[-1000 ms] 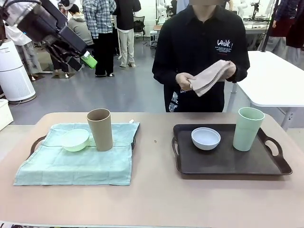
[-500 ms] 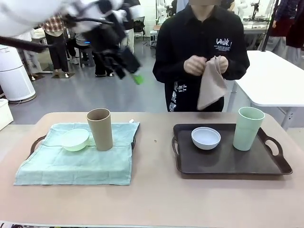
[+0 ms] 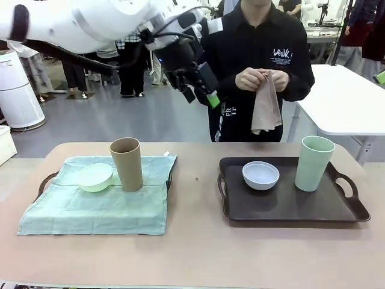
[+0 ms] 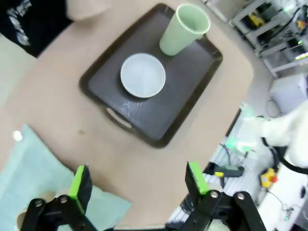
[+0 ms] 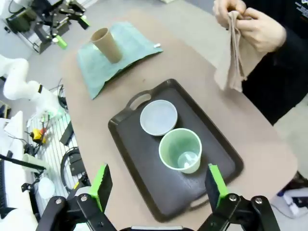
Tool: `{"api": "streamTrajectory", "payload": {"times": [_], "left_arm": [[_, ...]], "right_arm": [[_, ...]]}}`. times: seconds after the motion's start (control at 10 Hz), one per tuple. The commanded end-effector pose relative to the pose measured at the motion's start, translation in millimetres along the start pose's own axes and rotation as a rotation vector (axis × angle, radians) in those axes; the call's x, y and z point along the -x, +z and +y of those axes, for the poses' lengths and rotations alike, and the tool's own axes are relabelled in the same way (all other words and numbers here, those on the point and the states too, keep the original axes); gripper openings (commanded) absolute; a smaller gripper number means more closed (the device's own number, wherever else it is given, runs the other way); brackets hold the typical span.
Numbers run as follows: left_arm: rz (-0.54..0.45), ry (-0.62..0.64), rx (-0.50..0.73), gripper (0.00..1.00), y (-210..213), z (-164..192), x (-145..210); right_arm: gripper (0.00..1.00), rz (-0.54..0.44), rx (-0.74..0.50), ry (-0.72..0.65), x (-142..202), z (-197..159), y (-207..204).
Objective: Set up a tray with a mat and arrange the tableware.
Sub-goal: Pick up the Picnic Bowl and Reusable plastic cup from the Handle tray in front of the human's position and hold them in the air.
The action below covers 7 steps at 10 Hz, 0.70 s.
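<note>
A dark tray [image 3: 289, 208] on the right holds a whitish-blue bowl [image 3: 260, 174] and a pale green cup [image 3: 314, 162]. On the left, a teal mat [image 3: 96, 208] lies over another tray and carries a tan-brown cup [image 3: 127, 164] and a light green bowl [image 3: 95, 177]. My left gripper [image 3: 203, 95] hangs open high over the table's middle. From its wrist I see the tray [image 4: 187, 91], bowl [image 4: 143, 75] and cup [image 4: 184, 29] far below my left gripper [image 4: 137, 180]. My right gripper [image 5: 158, 185] is open high above the tray [image 5: 139, 159], bowl [image 5: 158, 117] and green cup [image 5: 180, 150].
The person at the far side holds a beige cloth [image 3: 265, 108] hanging from both hands, above the table's far edge. The left tray's handle [image 3: 45, 183] sticks out from under the mat. Bare tabletop [image 3: 198, 253] runs between the trays and along the near edge.
My left arm has swung from the upper left to over the table's middle. The person has let the folded beige cloth hang down from both hands. The tableware has not moved.
</note>
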<state>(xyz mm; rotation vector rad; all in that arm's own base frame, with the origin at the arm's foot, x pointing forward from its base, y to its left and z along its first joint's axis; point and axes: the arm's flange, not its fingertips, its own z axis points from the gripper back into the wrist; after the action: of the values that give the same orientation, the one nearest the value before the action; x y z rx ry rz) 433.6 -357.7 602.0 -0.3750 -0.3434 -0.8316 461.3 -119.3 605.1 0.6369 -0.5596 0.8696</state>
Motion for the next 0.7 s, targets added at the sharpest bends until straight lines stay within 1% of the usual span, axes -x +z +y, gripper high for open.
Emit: {"api": "streamTrajectory", "payload": {"times": [0.0,0.1,0.2,0.3,0.4,0.5,0.6], "left_arm": [[0.013,0.005,-0.027,1.00,11.1,-2.4,21.1],[0.013,0.005,-0.027,1.00,11.1,-2.4,21.1],[0.001,0.002,-0.011,1.00,9.4,-1.7,7.8],[0.007,0.040,0.021,1.00,-6.9,-7.4,-3.1],[-0.002,0.101,0.005,1.00,-23.6,-14.3,-10.5],[0.059,0.169,0.016,1.00,-43.1,-21.4,-17.6],[0.044,0.294,-0.069,1.00,-68.3,-30.9,-23.4]], "right_arm": [[1.00,0.044,0.064,-0.029,-4.8,22.4,-4.6],[1.00,0.044,0.064,-0.029,-4.8,22.4,-4.6],[1.00,0.019,0.024,-0.002,-6.2,7.6,1.5],[1.00,-0.054,-0.058,0.215,5.8,-26.0,-28.2],[1.00,-0.059,-0.085,0.360,22.4,-51.2,-47.4],[1.00,-0.022,-0.106,0.418,39.8,-70.2,-56.7],[1.00,-0.054,-0.158,0.491,61.5,-88.1,-60.4]]}}
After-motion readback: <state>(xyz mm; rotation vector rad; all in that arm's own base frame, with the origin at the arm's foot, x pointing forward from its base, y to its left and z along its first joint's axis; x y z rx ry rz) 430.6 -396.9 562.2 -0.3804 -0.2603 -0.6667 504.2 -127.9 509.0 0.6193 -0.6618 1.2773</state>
